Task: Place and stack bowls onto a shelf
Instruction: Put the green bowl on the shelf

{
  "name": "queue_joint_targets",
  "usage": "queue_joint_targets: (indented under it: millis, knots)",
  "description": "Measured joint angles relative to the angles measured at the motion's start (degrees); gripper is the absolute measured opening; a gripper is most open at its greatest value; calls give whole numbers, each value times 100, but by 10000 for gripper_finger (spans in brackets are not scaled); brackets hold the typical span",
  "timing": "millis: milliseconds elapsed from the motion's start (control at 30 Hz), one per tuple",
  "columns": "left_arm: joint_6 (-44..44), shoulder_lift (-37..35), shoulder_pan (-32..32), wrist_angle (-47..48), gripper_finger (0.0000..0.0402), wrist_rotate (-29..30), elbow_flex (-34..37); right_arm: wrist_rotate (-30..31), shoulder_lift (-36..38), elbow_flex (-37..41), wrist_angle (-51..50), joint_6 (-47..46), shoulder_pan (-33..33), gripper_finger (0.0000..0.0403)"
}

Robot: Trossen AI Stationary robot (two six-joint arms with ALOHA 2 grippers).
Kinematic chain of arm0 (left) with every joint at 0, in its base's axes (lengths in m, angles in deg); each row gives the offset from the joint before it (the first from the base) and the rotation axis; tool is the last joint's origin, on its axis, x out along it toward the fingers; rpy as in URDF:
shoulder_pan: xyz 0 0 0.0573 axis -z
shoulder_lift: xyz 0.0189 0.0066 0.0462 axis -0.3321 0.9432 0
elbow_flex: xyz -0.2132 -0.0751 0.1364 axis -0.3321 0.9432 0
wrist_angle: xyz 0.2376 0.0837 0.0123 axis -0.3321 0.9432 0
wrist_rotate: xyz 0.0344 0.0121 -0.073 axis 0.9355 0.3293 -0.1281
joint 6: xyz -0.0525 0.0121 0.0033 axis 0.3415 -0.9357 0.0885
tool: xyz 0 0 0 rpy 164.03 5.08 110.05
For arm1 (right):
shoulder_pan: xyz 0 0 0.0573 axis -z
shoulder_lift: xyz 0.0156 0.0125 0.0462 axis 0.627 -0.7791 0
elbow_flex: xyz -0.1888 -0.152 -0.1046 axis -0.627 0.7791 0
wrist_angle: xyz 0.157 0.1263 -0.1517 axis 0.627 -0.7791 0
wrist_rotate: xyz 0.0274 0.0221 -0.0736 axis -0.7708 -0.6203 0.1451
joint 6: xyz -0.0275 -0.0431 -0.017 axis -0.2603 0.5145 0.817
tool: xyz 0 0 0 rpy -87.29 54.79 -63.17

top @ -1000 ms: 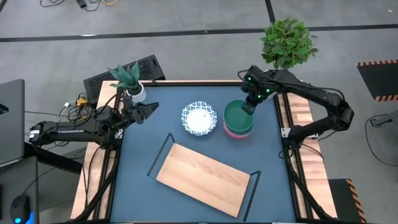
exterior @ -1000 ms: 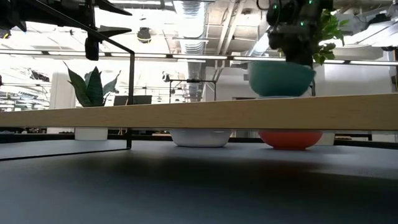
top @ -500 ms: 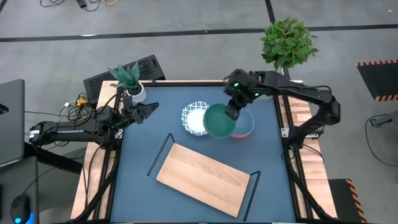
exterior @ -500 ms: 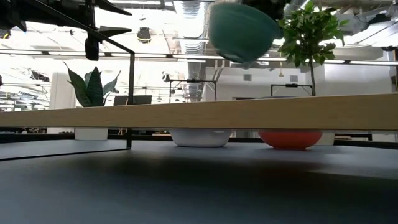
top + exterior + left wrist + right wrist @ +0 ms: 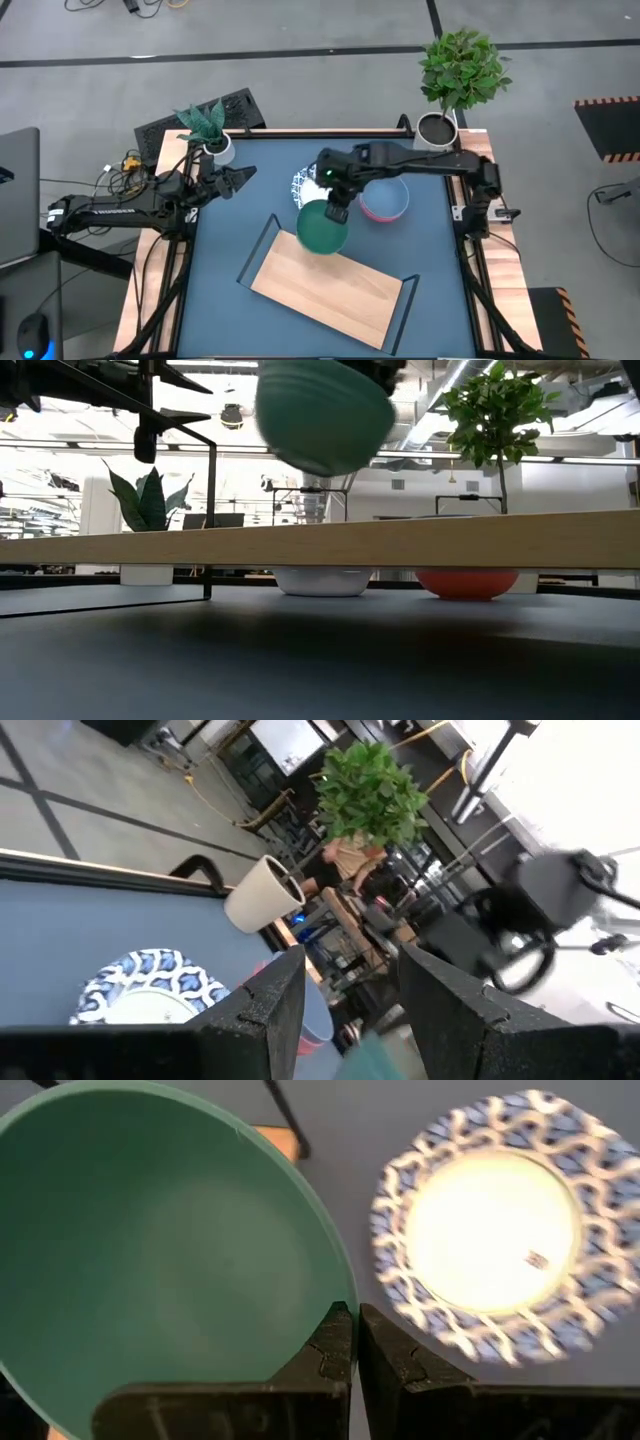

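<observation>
My right gripper (image 5: 337, 210) is shut on the teal-green bowl (image 5: 322, 228), carried in the air over the far-left corner of the light-wood shelf (image 5: 330, 285); in the low view the teal-green bowl (image 5: 322, 415) hangs well above the shelf board (image 5: 420, 540). The pink-red bowl (image 5: 385, 198) rests by its base on the table right of it. One white bowl with a blue patterned rim (image 5: 490, 1245) stands on the table beyond the shelf; a second one does not show. My left gripper (image 5: 240, 177) waits open near the table's left edge. My right gripper (image 5: 355, 1320) pinches the teal-green bowl's rim (image 5: 335, 1295) on the side toward the table's right, one finger inside the bowl and one outside. The fingers (image 5: 335, 1345) come from above, slanting. The bowl is lifted clear and tilted, as the low view shows.
A snake plant in a white pot (image 5: 208, 130) stands at the far-left corner, and a leafy plant in a white pot (image 5: 455, 70) at the far-right corner. The shelf's black frame ends (image 5: 255, 250) rise at both short sides. Bare blue tabletop (image 5: 225, 300) lies left of the shelf.
My right gripper has carried the teal-green bowl from above the pink-red bowl toward the table's left and near edge, past the white bowl, to over the shelf's far-left corner. The bowl has tipped on the way. The blue bowl nested in the pink-red bowl now lies uncovered.
</observation>
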Motion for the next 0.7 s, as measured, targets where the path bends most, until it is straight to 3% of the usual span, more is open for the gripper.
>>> queue_joint_targets:
  millis: [700]
  knots:
    - [67,-2,-2,644,147,51,2,-45,-1850,-1336,139,194,-740,27]
